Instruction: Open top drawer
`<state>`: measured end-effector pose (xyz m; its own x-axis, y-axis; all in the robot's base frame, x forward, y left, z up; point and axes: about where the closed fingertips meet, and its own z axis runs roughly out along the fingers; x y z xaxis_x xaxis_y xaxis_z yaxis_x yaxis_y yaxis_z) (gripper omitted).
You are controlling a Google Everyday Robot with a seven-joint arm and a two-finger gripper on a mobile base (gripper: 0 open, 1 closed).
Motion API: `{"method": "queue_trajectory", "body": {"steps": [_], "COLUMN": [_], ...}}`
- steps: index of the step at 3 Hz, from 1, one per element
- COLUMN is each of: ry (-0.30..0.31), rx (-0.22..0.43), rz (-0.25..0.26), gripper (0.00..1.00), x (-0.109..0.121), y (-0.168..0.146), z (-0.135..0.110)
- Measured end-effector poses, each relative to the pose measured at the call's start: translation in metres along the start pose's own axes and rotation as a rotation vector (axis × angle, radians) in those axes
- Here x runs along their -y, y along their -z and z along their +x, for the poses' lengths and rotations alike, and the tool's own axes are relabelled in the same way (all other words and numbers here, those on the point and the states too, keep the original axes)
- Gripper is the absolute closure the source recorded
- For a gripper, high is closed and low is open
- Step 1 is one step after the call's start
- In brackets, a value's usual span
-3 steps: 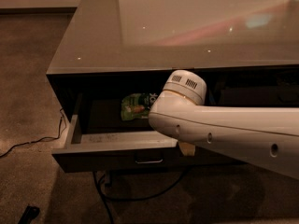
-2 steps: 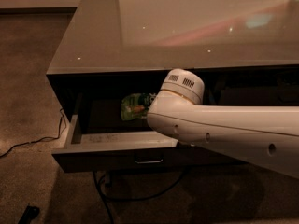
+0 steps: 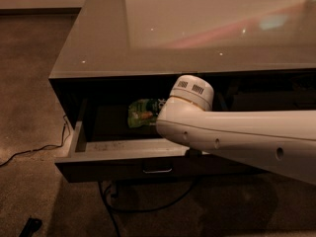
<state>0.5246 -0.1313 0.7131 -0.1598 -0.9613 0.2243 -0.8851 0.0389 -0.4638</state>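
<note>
The top drawer [image 3: 118, 166] is dark grey and stands pulled out from under the counter. Its lighter scuffed inside [image 3: 123, 144] shows, and a small loop handle [image 3: 158, 170] sits at the front centre. A green packet [image 3: 144, 113] lies at the back of the drawer. My white arm [image 3: 232, 132] reaches in from the right across the drawer's right half. The gripper [image 3: 193, 152] is at the drawer's front edge to the right of the handle, almost wholly hidden behind the arm.
A glossy grey countertop [image 3: 197, 28] overhangs the drawer. A thin cable [image 3: 29, 152] runs over the carpet at left, and more cables [image 3: 148, 206] hang below the cabinet. A small dark object [image 3: 30, 227] lies on the floor at bottom left.
A small pale part that showed under the arm has gone out of sight. The arm has barely shifted. The drawer stands as far out as before.
</note>
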Motion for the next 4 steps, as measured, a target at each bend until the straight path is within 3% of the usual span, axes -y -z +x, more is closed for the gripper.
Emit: {"method": "queue_trajectory", "body": {"steps": [1, 4], "ry": [-0.004, 0.028], "rx": [0.024, 0.033], "rz": [-0.011, -0.081], "gripper": [1.0, 1.0], "x": [-0.002, -0.016], "y": [-0.018, -0.062], "z": [-0.006, -0.02]}}
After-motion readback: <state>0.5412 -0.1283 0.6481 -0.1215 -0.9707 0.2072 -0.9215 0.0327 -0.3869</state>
